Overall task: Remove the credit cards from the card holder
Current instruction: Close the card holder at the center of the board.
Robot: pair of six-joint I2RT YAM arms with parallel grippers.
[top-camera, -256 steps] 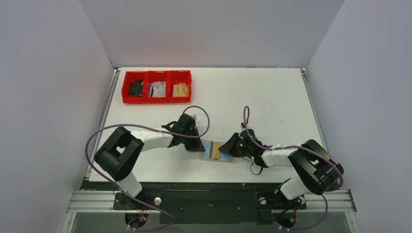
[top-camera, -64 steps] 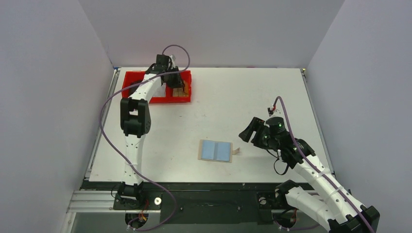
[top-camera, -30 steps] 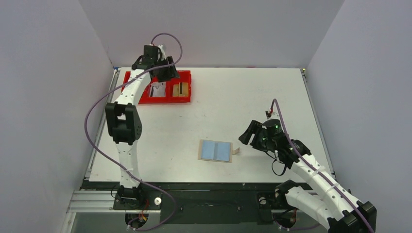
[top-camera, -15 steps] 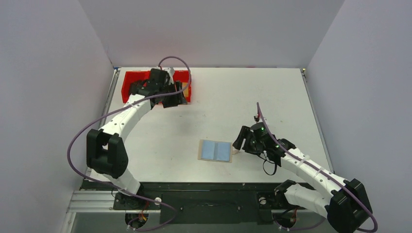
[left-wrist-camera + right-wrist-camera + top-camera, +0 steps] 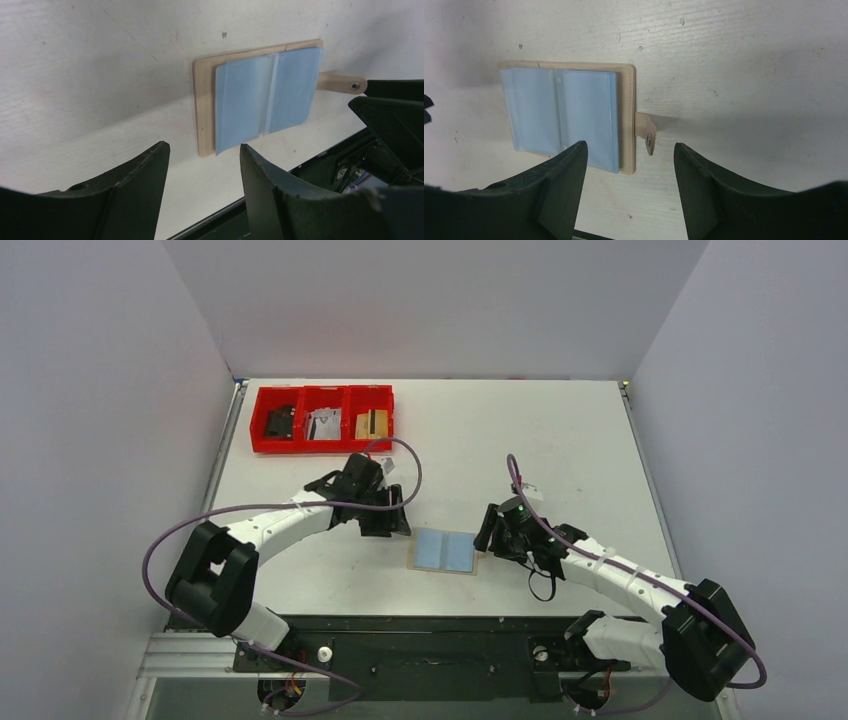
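1. While the left gripper (image 5: 202, 148) hung spread and empty in its wrist view, the card holder (image 5: 202, 105) lay open and flat on the desk (image 5: 100, 60) just ahead of its fingertips. Pale blue leaves covered most of the tan cover. They were the holder's own pockets, not the credit cards (image 5: 265, 95). They looked thin, light, stiff and slick, and lying flush they offered little to pinch, so a free outer edge seemed the best hold.
2. From the right wrist, the right gripper (image 5: 630, 146) was likewise spread and empty, with the holder's strap tab (image 5: 647, 133) just ahead between its fingers. The holder looked light enough to slide, so pinning its tan margin (image 5: 626, 120) seemed wise.
3. From above, the card holder (image 5: 412, 552) sat between the left gripper (image 5: 392, 526) and the right gripper (image 5: 487, 538), just beside each. The white desk (image 5: 520, 430) looked smooth, a red tray (image 5: 322, 446) stood well beyond the left gripper, and plain pale walls enclosed three sides.
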